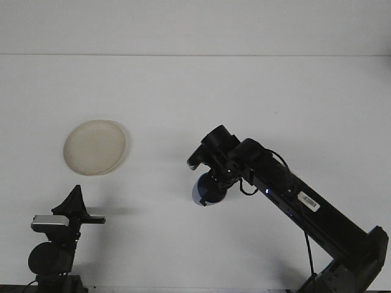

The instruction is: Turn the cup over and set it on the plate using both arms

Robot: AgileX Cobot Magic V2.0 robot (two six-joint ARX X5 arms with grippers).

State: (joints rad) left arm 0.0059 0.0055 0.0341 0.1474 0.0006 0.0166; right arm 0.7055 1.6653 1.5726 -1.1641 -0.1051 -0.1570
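Front view: right gripper (211, 186) closed on blue cup (200, 195), low over table centre. Left gripper (74, 201) parked, seems closed, empty. Plate (95, 147) bare; placing not done.

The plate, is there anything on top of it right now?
Nothing lies on the plate; its whole face shows bare. The blue cup is apart from it, to its right, held by the right end effector, which covers most of the cup.

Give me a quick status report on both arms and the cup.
Right gripper shut on blue cup, mid-table. Left gripper idle. Plate bare, path clear.
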